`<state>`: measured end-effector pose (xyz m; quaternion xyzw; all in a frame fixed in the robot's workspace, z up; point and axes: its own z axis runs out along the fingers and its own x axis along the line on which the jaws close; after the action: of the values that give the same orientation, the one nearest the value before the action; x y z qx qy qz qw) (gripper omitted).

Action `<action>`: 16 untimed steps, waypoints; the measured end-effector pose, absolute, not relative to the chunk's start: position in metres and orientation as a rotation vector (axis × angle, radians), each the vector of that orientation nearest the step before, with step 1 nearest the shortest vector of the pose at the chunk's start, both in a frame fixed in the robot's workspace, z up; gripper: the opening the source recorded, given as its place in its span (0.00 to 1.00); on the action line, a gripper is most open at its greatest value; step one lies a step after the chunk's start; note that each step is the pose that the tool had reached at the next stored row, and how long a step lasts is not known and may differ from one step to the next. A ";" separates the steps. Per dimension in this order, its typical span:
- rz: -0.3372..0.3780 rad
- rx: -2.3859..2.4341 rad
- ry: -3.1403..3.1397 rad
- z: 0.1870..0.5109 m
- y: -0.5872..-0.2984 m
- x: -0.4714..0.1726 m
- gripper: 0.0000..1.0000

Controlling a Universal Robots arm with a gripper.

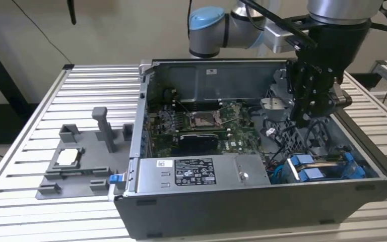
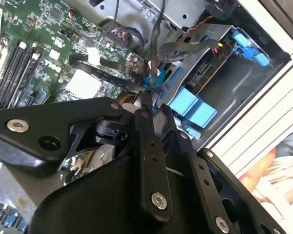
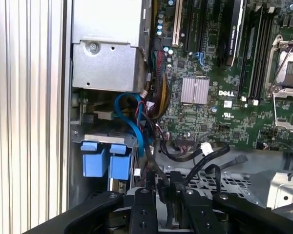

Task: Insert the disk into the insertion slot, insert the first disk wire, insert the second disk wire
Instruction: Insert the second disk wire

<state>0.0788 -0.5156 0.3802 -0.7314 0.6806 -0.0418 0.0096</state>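
Looking good so far: the disk (image 1: 318, 169) sits in its cage (image 2: 205, 43) at the case's (image 1: 247, 212) near corner, on the exterior view's right. The gripper (image 2: 146, 97) is part open around a black wire (image 2: 155, 48) just above it. I'd keep the plug square and push it in straight.

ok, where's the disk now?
In the exterior view, the disk lies low inside the case, at its near corner on the exterior view's right, beside the power supply.
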 end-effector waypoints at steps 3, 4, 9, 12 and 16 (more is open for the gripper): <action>-0.131 -2.284 2.125 0.380 -0.516 0.079 0.27; -0.131 -2.284 2.125 0.380 -0.516 0.079 0.27; -0.131 -2.284 2.125 0.380 -0.516 0.079 0.18; -0.131 -2.284 2.125 0.380 -0.516 0.079 0.18; -0.131 -2.284 2.125 0.380 -0.516 0.079 0.15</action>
<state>0.0787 -0.5156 0.3802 -0.7314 0.6806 -0.0421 0.0097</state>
